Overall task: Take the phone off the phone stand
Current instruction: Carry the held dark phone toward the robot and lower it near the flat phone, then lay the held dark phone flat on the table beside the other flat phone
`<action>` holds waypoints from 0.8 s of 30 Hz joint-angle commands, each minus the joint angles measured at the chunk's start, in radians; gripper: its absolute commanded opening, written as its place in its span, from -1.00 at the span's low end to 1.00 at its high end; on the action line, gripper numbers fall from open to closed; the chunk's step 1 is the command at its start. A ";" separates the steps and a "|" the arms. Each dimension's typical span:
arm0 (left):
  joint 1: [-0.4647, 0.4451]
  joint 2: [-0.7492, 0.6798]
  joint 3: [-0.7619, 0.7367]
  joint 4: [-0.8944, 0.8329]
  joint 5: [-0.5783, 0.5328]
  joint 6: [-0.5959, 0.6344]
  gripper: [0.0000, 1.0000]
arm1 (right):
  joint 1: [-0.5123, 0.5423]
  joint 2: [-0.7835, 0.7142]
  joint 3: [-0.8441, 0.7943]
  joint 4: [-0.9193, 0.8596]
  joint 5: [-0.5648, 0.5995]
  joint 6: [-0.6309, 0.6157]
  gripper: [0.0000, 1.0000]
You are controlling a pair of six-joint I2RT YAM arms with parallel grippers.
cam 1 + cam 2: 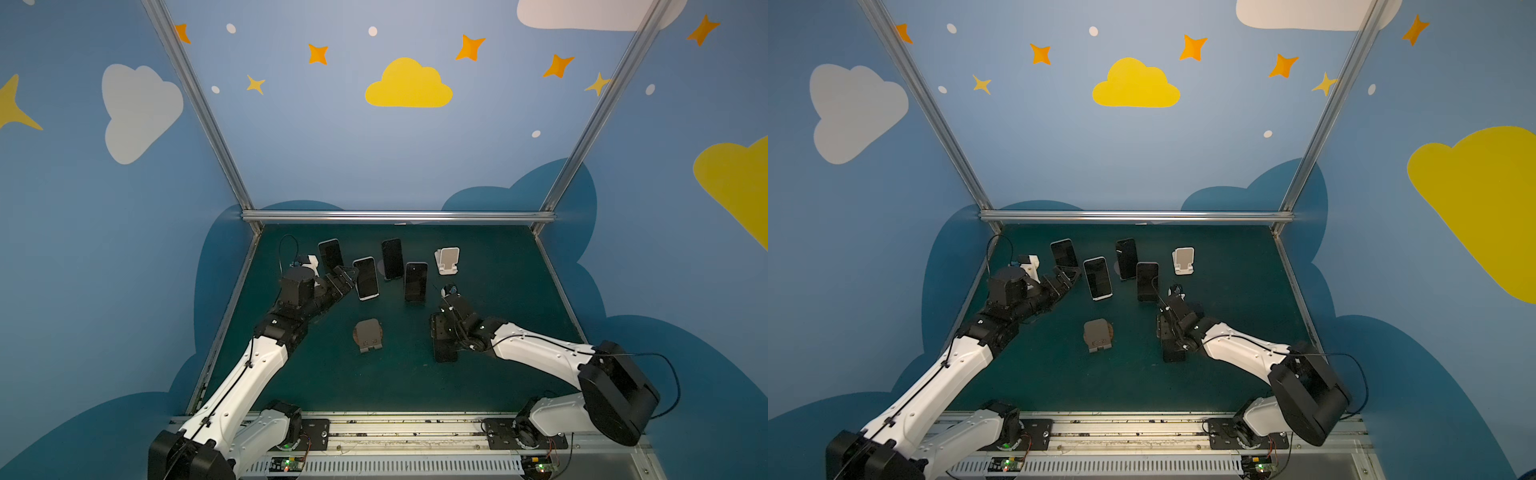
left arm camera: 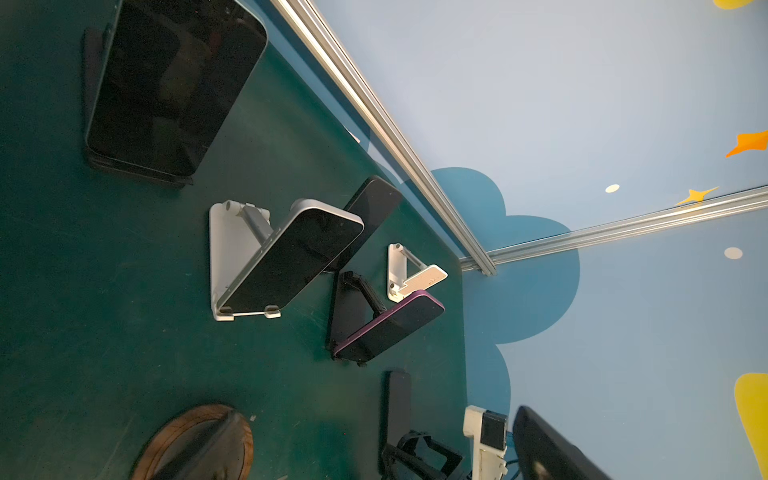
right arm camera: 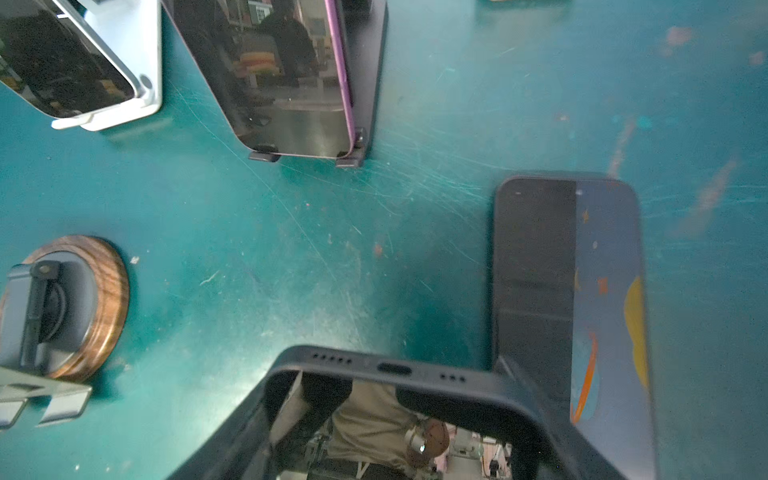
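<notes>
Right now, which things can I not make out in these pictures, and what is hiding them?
1) Right gripper fingers: black on black in both top views; the right wrist view shows them on both sides of the dark phone at its lower edge.
2) Back-left phone: lower end covered by the left gripper in both top views.
3) Wooden-based stand: left wrist view, cut by the lower edge.

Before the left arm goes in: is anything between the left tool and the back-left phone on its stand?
Nothing visible. The open left tool is right beside the back-left phone; the white-edged phone stands close on its other side.
</notes>
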 commanded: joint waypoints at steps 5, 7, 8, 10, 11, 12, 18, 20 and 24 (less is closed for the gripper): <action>-0.001 0.010 0.000 0.014 0.007 0.011 1.00 | -0.038 0.082 0.083 0.022 -0.066 -0.034 0.20; -0.001 0.010 -0.001 0.017 0.010 0.009 1.00 | -0.047 0.107 0.098 0.006 -0.065 -0.036 0.20; -0.001 0.013 -0.001 0.021 0.013 0.007 1.00 | -0.049 0.121 0.108 -0.005 -0.068 -0.038 0.20; -0.001 0.018 -0.002 0.024 0.020 0.003 1.00 | -0.058 0.149 0.129 -0.035 -0.073 -0.040 0.20; -0.002 0.020 -0.001 0.024 0.023 0.002 1.00 | -0.063 0.162 0.137 -0.048 -0.079 -0.036 0.20; -0.001 0.022 0.000 0.023 0.023 0.002 1.00 | -0.068 0.173 0.140 -0.051 -0.086 -0.032 0.19; -0.001 0.017 0.003 0.017 0.019 0.006 1.00 | -0.098 0.232 0.192 -0.096 -0.147 -0.031 0.19; 0.000 0.016 0.003 0.017 0.021 0.005 1.00 | -0.103 0.271 0.249 -0.171 -0.173 -0.037 0.19; 0.001 0.013 0.003 0.023 0.032 0.000 1.00 | -0.105 0.338 0.319 -0.263 -0.194 -0.045 0.15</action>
